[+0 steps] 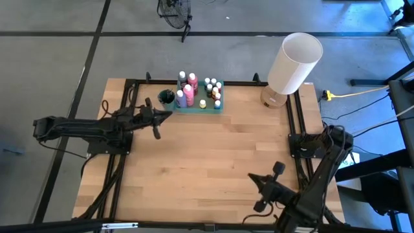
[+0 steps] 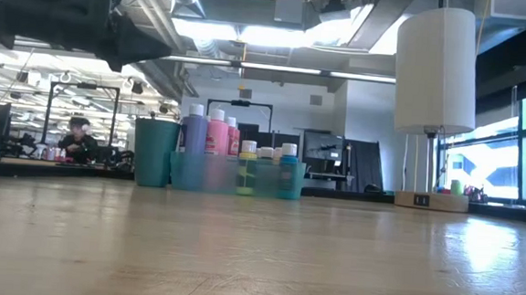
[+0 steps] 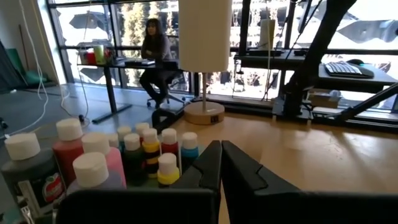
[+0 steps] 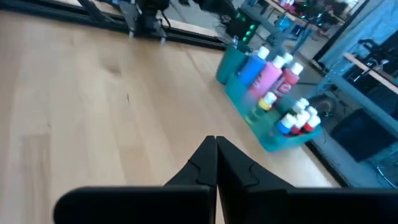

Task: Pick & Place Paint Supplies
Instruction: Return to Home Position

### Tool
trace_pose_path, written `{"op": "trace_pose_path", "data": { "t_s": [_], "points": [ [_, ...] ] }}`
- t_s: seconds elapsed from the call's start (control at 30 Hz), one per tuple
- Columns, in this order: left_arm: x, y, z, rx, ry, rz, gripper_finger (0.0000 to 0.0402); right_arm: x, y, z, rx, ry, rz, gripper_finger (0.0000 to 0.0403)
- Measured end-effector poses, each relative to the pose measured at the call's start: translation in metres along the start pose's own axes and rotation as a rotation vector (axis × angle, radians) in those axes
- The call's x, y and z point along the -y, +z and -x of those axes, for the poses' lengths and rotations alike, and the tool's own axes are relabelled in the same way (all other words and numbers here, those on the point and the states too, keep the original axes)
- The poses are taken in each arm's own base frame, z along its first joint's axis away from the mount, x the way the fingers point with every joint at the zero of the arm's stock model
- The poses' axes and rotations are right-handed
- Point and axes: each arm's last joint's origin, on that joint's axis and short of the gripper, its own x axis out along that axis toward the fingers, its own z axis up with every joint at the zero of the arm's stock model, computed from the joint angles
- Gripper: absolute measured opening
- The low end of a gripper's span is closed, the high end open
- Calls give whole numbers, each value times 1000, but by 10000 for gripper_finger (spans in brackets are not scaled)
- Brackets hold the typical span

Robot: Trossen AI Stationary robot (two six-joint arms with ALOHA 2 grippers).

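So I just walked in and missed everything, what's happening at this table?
Neither arm holds anything. The paint bottles stand packed in the green tray at the table's far edge, a green cup beside it. The left gripper hovers shut short of the cup; the right gripper, also shut, hangs toward the near right corner. A lamp stands far right.

The wooden surface (image 1: pixel 207 155) is gleaming smooth; the green tray (image 4: pixel 267 140) is looking like translucent plastic, the paint bottles (image 3: pixel 68 152) glossy plastic.

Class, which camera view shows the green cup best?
The low view: the green cup stands in full side profile. High view: only its mouth from above. Right wrist view: a distant side. Left wrist view: not clearly seen.
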Motion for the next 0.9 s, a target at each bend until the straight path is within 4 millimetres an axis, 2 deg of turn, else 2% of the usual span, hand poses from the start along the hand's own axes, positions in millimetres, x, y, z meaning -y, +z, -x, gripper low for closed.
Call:
{"op": "trace_pose_path", "data": {
  "t_s": [0.1, 0.27, 0.37, 0.5, 0.67, 0.8, 0.9],
  "points": [
    [0, -3, 2, -31, 0, 18, 2, 4, -25, -5, 17, -23, -23, 1],
    [2, -9, 4, -99, 9, 30, 2, 26, -59, -14, 67, 7, -170, 1],
    [4, -10, 5, -107, 6, 26, 2, 37, -69, -17, 77, 71, -228, 1],
    [5, -10, 5, -105, 14, 10, 2, 40, -73, -26, 51, 222, -200, 0],
    [6, -10, 5, -106, 16, -3, 2, 46, -76, -54, 119, 497, -107, 0],
    [6, -10, 5, -106, 15, -6, 2, 65, -95, -76, 186, 649, -91, 0],
    [6, -11, 5, -115, 16, -9, 2, 83, -106, -86, 258, 709, -114, 0]
  ]
}}
